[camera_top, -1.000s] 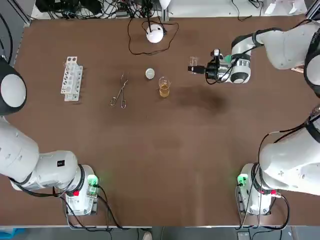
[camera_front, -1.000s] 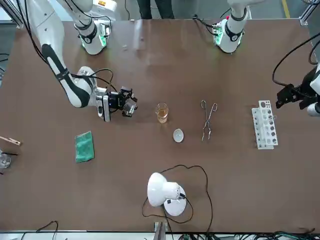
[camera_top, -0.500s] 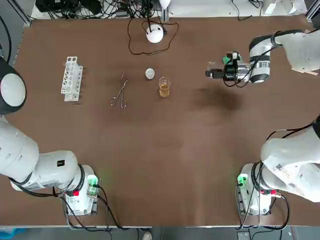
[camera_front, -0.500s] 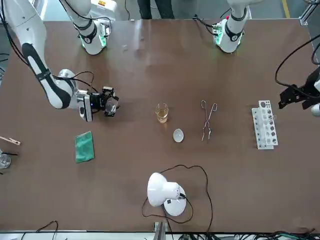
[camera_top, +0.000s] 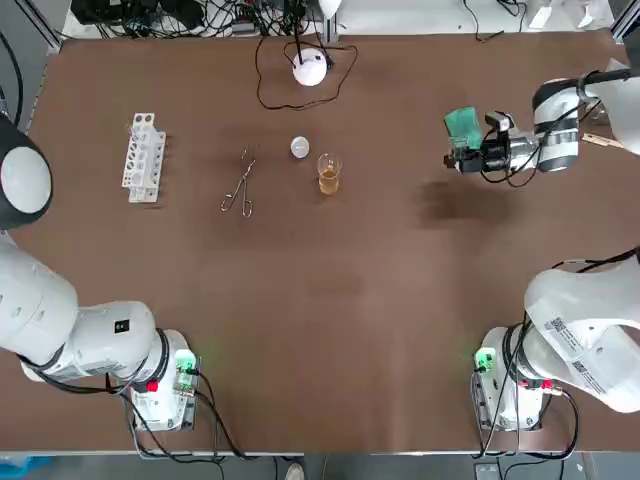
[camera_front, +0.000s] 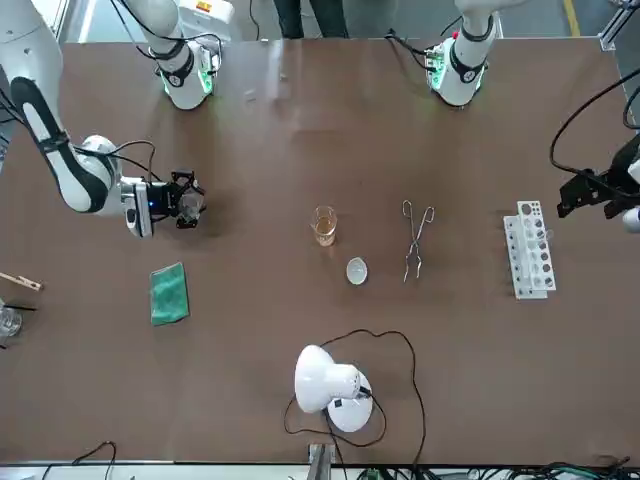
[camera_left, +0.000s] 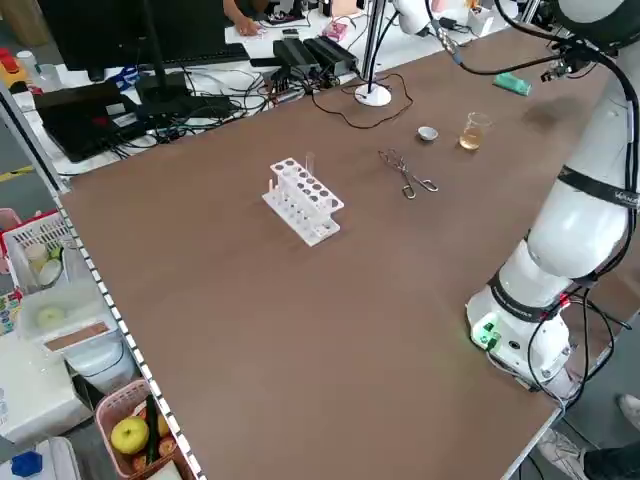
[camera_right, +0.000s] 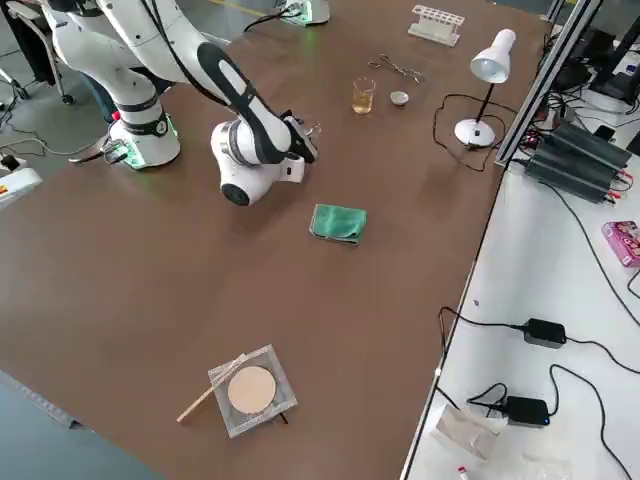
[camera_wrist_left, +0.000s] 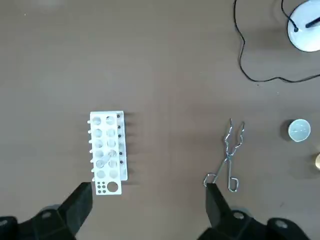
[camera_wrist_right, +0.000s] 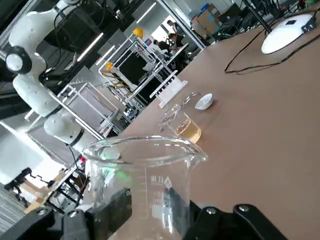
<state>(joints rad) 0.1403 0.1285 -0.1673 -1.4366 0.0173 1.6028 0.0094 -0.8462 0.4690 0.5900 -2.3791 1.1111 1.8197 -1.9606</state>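
My right gripper (camera_top: 455, 160) is shut on an empty clear glass beaker (camera_wrist_right: 145, 175), held above the table at the far right, just in front of a folded green cloth (camera_top: 461, 123). A second small beaker with amber liquid (camera_top: 328, 175) stands mid-table, well to the left of the gripper. Beside it lie a small white dish (camera_top: 300, 147) and metal tongs (camera_top: 240, 185). My left gripper (camera_wrist_left: 147, 215) hangs open and high over the white test tube rack (camera_wrist_left: 107, 152), holding nothing.
A white desk lamp (camera_top: 310, 66) with a looping black cable stands at the back edge. A square clear dish with a tan disc (camera_right: 250, 388) and a wooden stick lies near the table's right end. Both arm bases (camera_top: 160, 385) sit at the near edge.
The right gripper has carried the empty beaker away from the amber beaker, to the robot's right, ending next to the green cloth. The left arm has hardly moved.
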